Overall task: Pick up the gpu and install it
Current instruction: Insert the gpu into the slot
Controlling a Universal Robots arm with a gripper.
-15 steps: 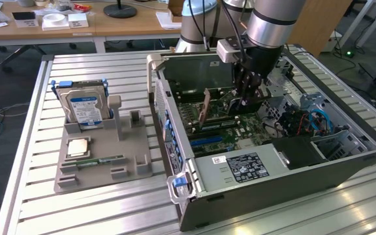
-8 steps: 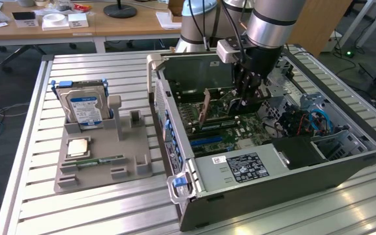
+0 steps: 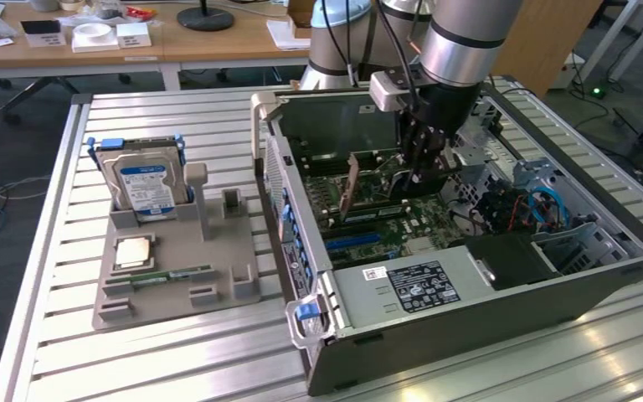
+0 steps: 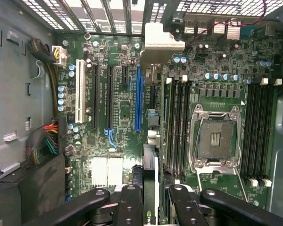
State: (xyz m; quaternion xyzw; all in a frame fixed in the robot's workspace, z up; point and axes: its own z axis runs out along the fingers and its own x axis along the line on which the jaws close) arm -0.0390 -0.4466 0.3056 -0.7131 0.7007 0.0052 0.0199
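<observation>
My gripper (image 3: 422, 177) reaches down into the open computer case (image 3: 589, 280), over the green motherboard (image 4: 120, 117). In the wrist view the gpu (image 4: 151, 176) is seen edge-on between the black fingers (image 4: 130, 203), and the gripper (image 4: 153, 209) is shut on it. The card's silvery bracket (image 4: 163, 36) points toward the vented rear wall. The card stands upright and runs parallel to the long blue slot (image 4: 138, 99), just to one side of it. I cannot tell whether its lower edge touches the board.
On the exterior view's left, a grey holder (image 3: 204, 251) carries a hard drive (image 3: 143, 188), a square chip (image 3: 134, 251) and a memory stick (image 3: 177, 274). Inside the case are an empty processor socket (image 4: 216, 141), memory slots (image 4: 259, 127), cable bundles (image 4: 45, 141) and a grey power supply (image 3: 411, 286).
</observation>
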